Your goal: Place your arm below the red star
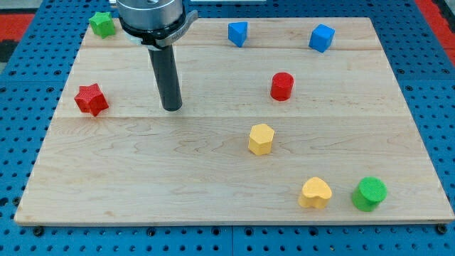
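My rod stands upright over the bench (pixel 213 178). My tip (pixel 171 109) rests apart from the red star (pixel 91 99), toward the view's right. It carries no jaws.

This looks like a robotics lab bench set up for a test, not a home or a shop. A pale wooden board (pixel 213 163) lies flat on a blue metal base (pixel 21 142) drilled with a regular grid of holes, the kind of plate used for bolting equipment down; it shows along the left, right and bottom edges of the frame. At the top centre a machined metal arm mount (pixel 151 16) carries a straight dark rod (pixel 166 75). Small bright plastic blocks, such as a red star (pixel 91 99) and a blue cube (pixel 321 38), lie scattered like test pieces.
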